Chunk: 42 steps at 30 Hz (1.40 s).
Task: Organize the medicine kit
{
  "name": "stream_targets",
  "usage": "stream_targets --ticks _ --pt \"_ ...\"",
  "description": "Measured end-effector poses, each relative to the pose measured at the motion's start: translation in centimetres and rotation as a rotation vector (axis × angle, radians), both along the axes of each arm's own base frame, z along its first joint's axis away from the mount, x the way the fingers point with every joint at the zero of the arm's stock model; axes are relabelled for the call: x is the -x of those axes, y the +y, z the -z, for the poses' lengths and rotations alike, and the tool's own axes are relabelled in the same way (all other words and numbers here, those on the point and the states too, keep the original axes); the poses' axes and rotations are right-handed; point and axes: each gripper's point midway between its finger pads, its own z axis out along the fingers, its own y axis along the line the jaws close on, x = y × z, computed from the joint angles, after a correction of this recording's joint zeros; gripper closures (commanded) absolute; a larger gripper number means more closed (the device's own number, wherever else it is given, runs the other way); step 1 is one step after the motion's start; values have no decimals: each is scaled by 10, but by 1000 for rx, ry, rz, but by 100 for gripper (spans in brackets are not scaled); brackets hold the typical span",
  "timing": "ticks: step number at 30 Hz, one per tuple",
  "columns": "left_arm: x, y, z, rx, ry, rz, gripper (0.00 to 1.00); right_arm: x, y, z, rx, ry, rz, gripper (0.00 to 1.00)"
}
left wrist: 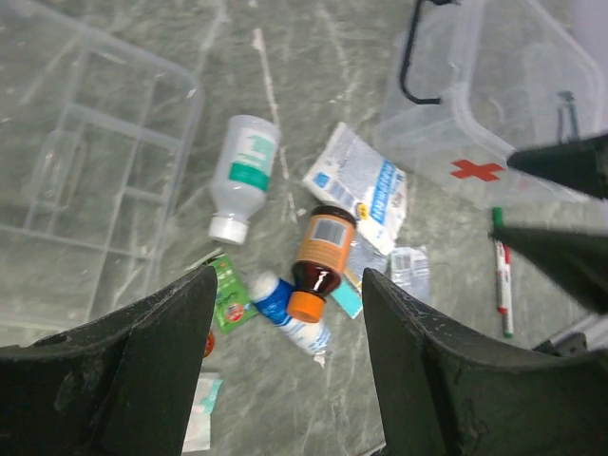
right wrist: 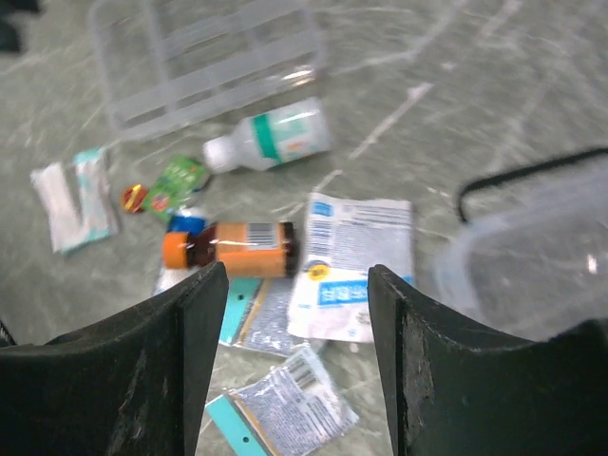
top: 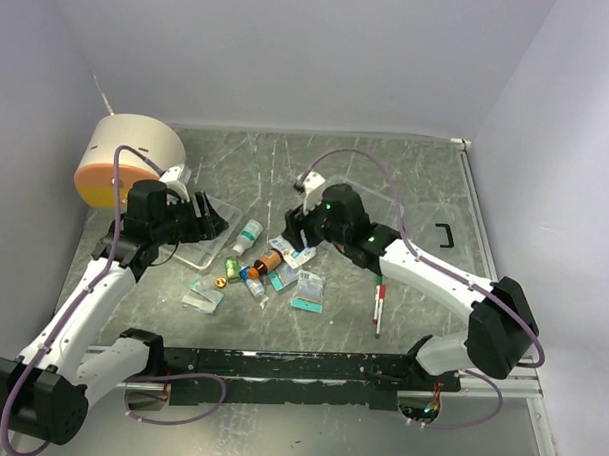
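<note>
Left end effector and right end effector noted spread, empty. Bottle lies just ahead of right one, long axis spanning its gap. Kit sits to its right, tray beyond.

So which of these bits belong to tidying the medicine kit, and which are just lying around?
Part of the job: medicine kit, compartment tray, white bottle, amber bottle, blue-and-white packet.
Just lying about: round beige-and-orange drum; perhaps the pen, though that is a guess.
</note>
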Motion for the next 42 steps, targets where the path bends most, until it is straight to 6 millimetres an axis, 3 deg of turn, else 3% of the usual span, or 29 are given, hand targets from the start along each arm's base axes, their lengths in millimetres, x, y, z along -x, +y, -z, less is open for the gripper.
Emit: stream_targets --ticks 3,7,11,13,17,26,27,28,30,33,37,42 --pt "0 12 2 -35 6 -66 26 22 25 5 37 -97 -184 36" --pt "2 28 -11 -63 -50 -146 24 39 48 14 93 -236 -411 33" --pt "4 38 -21 -76 -92 -193 24 44 59 51 203 -268 -603 33" --pt "4 40 -21 -83 -88 -202 25 45 65 73 271 -249 -689 33" --pt "3 40 -13 -94 -60 -202 25 52 69 98 342 -251 -799 33" --pt "1 41 -2 -130 -16 -191 24 53 74 122 391 -290 -901 38" --pt "1 41 -1 -134 -11 -189 24 53 74 125 397 -289 -909 41" --pt "1 41 1 -138 -6 -187 24 52 75 127 401 -297 -917 53" --pt "1 41 5 -147 6 -183 24 48 81 124 400 -318 -929 60" --pt "0 40 7 -155 18 -175 25 45 89 120 389 -330 -954 60" --pt "1 40 8 -158 24 -166 24 41 101 122 379 -332 -989 49" --pt "1 39 8 -158 24 -161 25 44 101 128 379 -321 -1016 44"
